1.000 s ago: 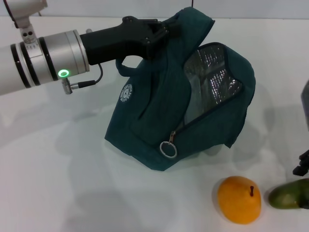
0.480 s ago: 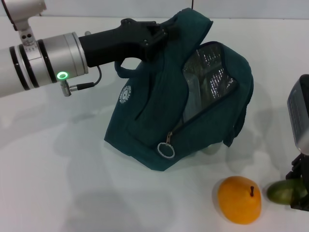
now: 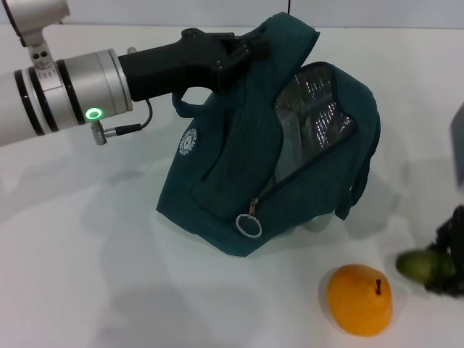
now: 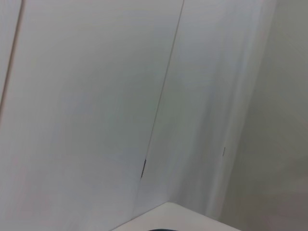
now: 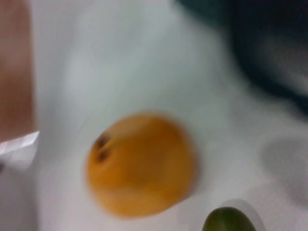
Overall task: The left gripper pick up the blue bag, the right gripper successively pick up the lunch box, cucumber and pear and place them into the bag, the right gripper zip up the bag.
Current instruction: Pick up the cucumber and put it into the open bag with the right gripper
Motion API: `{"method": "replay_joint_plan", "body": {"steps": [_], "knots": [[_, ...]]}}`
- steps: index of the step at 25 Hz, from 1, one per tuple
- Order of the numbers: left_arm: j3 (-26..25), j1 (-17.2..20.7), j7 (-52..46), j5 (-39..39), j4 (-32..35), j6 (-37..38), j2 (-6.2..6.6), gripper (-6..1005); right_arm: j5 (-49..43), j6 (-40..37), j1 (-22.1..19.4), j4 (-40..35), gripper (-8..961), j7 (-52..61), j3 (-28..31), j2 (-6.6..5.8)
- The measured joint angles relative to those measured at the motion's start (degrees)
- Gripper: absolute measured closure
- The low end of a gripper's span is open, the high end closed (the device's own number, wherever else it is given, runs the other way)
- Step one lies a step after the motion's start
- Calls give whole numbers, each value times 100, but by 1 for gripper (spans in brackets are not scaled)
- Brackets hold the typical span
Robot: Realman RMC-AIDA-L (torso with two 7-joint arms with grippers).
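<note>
The blue bag stands in the middle of the white table, its zipper open and silvery lining showing. My left gripper is shut on the bag's top fabric by the handles and holds it up. In front of the bag and to its right, the orange pear lies on the table, and it also fills the right wrist view as the pear. At the right edge, my right gripper is shut on the cucumber, whose green end sticks out toward the pear. The cucumber tip shows close to the wrist camera. The lunch box is hidden.
The zipper's metal ring pull hangs at the bag's front lower corner. Bare white table lies in front of the bag on the left. The left wrist view shows only pale wall panels.
My right gripper has just closed on the cucumber at the right edge. The bag, pear and left arm stayed put.
</note>
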Motion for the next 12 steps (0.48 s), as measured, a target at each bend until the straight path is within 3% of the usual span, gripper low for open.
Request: {"method": "replay_joint_plan", "body": {"steps": [7,12], "knots": [[0,0,123,-8,0,15,0,960,1347,110,34,267,412,-249,2257,-51],[0,4,127,10,0,30,0,960,2475,94,-173,382,412,-696,3125,-55]]}}
